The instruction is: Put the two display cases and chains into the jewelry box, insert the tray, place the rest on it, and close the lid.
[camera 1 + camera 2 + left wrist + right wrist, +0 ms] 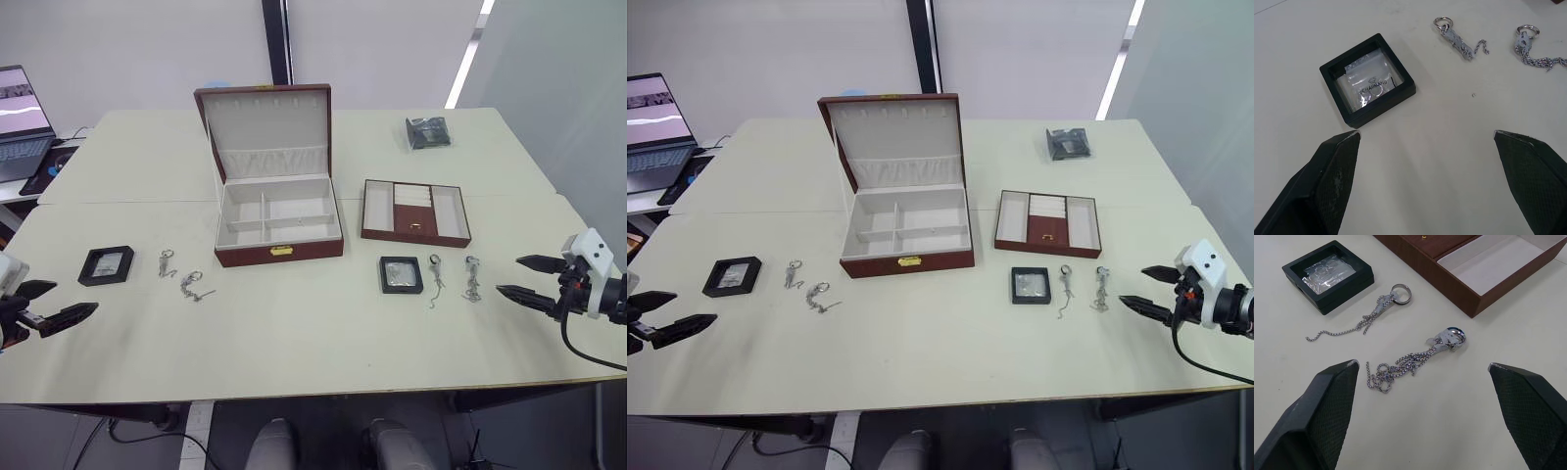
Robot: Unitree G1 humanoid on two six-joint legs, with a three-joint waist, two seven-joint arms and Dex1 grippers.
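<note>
The jewelry box (278, 227) stands open at the upper centre of the frame, its lid (265, 127) raised upright behind cream compartments that hold nothing. Just right of it, apart by a narrow strip of bare table (313, 333), lies the tray (415, 211), also unfilled.

At the left of the frame one display case (106, 264) sits flat, with two chains (167, 262) and (194, 286) between it and the box. Right of centre, the second display case (401, 274) lies just below the tray's front edge, with two more chains (435, 279) and (473, 278) beside it.

The left gripper (49, 305) hovers low near the table's left edge, fingers spread wide, the case ahead of it (untouched). The right gripper (527, 279) hangs near the right edge, fingers likewise spread, empty. The whole lower band of the table along its near edge is open surface. A dark packet (427, 132) rests far back at upper right; a laptop (22, 122) sits at the upper left edge.
</note>
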